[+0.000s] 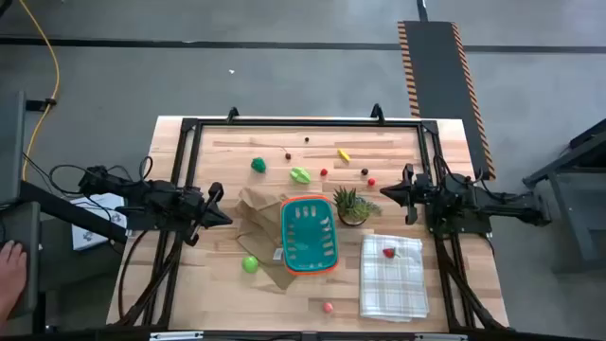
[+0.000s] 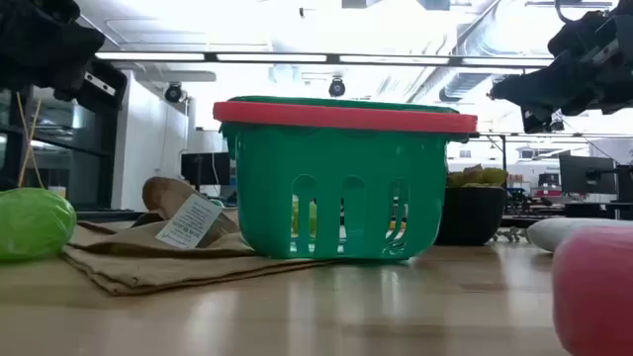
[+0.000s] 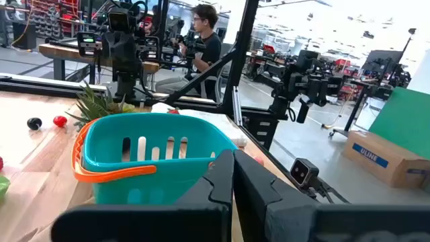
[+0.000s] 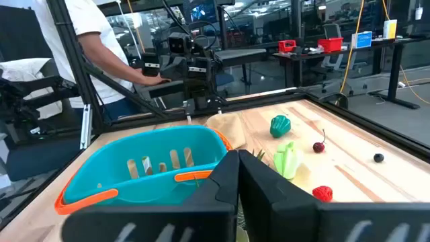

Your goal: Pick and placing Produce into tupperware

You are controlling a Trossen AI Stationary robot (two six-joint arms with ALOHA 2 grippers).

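The teal tupperware (image 1: 310,235) with its orange rim stands upright mid-table, part of its base on a brown cloth; nothing shows inside it. Produce lies scattered: a green round piece (image 1: 258,165), a leafy green piece (image 1: 300,174), a yellow piece (image 1: 343,154), small red balls (image 1: 324,172) and dark berries (image 1: 365,171) toward the far edge. A green ball (image 1: 250,264) and a pink ball (image 1: 328,307) lie nearer. My left gripper (image 1: 220,204) hovers shut to the left of the basket. My right gripper (image 1: 386,190) hovers shut to its right, by the plant.
A spiky potted plant (image 1: 352,206) stands right of the basket's far corner. A white checked cloth (image 1: 392,277) with a red piece (image 1: 388,252) on it lies near right. A black frame (image 1: 303,121) borders the table. A person's hand (image 1: 9,275) shows beyond the left edge.
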